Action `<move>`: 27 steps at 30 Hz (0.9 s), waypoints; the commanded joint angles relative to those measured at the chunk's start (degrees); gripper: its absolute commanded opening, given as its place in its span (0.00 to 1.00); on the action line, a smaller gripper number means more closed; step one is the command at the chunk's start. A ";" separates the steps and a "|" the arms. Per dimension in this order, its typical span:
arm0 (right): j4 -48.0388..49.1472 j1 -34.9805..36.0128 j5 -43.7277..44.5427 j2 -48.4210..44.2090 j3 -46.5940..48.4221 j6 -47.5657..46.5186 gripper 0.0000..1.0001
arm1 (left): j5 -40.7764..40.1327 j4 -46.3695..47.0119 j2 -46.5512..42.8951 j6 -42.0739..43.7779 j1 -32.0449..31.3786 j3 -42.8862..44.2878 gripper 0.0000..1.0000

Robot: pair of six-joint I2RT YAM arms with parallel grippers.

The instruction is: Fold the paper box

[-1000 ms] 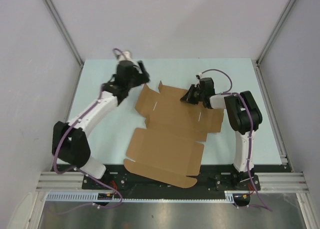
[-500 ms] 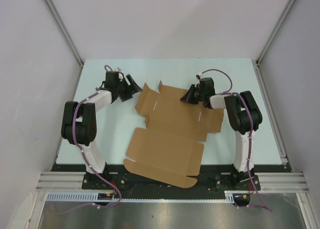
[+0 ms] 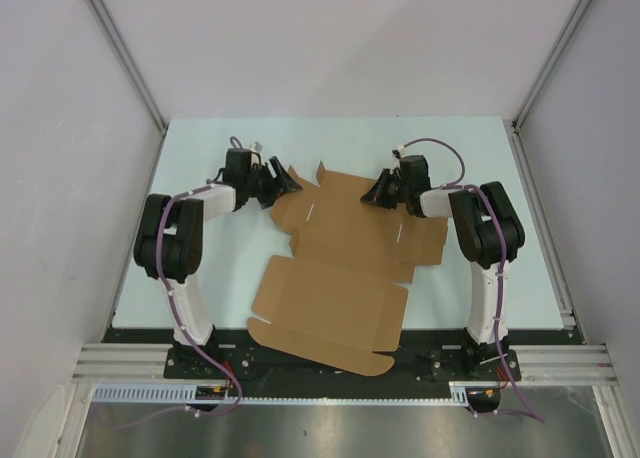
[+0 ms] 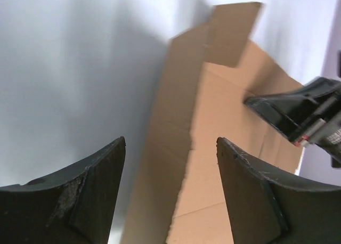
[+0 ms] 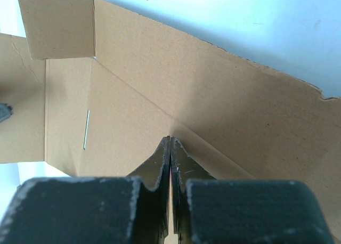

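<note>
Top external: your spread left jaws just reached the left flap (image 3: 292,210) of the box (image 3: 330,288), ready for folding; right jaws pressed together.

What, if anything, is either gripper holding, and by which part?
Nothing is gripped. The right gripper is shut, tips pressed on a crease of the paper box; the left gripper is open at its left flap.
</note>
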 commanded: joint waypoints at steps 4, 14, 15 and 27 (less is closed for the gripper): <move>-7.62 -0.74 2.21 2.87 -1.12 -2.36 0.00 | 7.59 15.66 -8.71 -5.02 0.42 -3.95 0.77; -7.44 -0.74 2.04 2.60 -1.12 -2.09 0.00 | -3.29 5.31 -11.02 -7.41 7.36 -5.28 0.76; -7.35 -0.65 2.04 2.52 -1.12 -2.09 0.00 | -4.09 3.03 -10.14 -5.92 7.37 -4.31 0.76; -7.09 -0.74 1.77 2.87 -1.12 -2.00 0.00 | 1.09 -2.26 -0.55 -2.84 4.56 0.97 0.72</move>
